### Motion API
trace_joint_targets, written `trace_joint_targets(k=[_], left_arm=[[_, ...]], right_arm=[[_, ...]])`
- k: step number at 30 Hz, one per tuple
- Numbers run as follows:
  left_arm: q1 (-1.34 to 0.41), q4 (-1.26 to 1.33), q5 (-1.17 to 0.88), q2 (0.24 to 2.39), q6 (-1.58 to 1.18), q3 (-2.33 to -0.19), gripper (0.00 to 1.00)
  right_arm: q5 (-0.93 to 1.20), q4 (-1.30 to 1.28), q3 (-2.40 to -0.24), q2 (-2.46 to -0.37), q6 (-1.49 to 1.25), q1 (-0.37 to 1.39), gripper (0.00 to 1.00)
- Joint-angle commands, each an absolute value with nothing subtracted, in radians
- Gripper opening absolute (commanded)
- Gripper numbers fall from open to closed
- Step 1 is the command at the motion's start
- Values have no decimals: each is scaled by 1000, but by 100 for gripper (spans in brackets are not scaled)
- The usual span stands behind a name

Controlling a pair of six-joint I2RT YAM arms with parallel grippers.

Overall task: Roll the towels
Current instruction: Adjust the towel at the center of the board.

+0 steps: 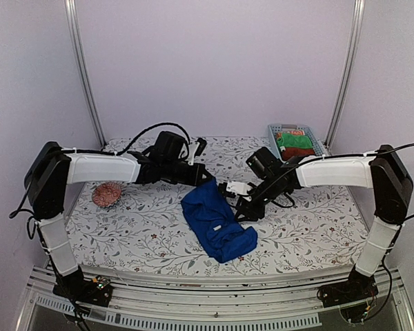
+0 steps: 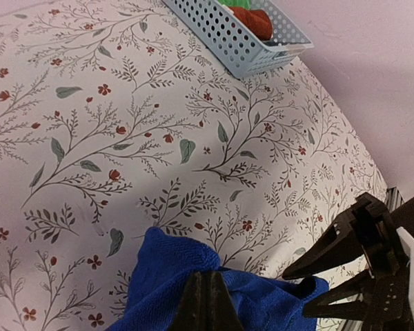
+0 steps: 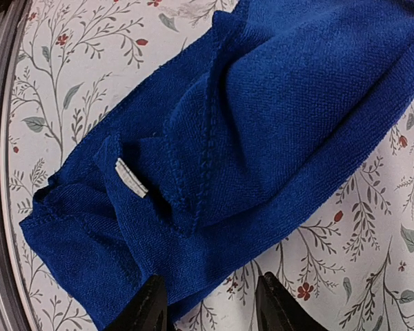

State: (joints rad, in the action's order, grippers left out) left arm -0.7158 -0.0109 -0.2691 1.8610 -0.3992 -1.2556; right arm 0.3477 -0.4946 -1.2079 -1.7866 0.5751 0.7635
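The royal blue towel [image 1: 217,221] lies rumpled on the middle of the table, one corner lifted toward the back. My left gripper [image 1: 208,178] is shut on that far corner; in the left wrist view its fingers [image 2: 208,296] pinch the blue towel [image 2: 165,283]. My right gripper [image 1: 245,211] stands open at the towel's right edge. In the right wrist view the blue towel [image 3: 262,124], with its white tag [image 3: 132,177], fills the frame, and its edge lies between the right gripper's [image 3: 212,303] spread fingers. A round reddish dish sits at the left.
A pale blue basket [image 1: 297,141] holding green and orange cloths stands at the back right, also seen as the basket [image 2: 241,41] in the left wrist view. The table has a floral cover [image 1: 152,227]. Metal rails run along the near edge [image 1: 207,289].
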Motion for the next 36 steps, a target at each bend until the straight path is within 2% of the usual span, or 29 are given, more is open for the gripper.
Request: trace_joint_targets(k=[1, 8, 16, 23, 26, 29, 36], left_arm=[[-698, 19, -255, 1849, -418, -1271, 0], [-692, 23, -255, 1846, -424, -1253, 0], [-687, 25, -258, 1852, -423, -1256, 0], [-681, 23, -262, 1858, -422, -1258, 0], [-679, 22, -264, 1858, -422, -1259, 0], [-677, 20, -266, 1858, -420, -1259, 0], [-661, -102, -211, 1764, -359, -1320, 0]], right_arm=[[321, -399, -1252, -1816, 485, 763, 46], [431, -379, -1284, -1883, 437, 762, 46], [421, -388, -1321, -1955, 419, 763, 39], [368, -375, -1327, -1985, 409, 763, 25], [339, -365, -1327, -1979, 405, 763, 13], [325, -363, -1327, -1954, 409, 761, 4], [211, -522, -1401, -1771, 520, 758, 3]])
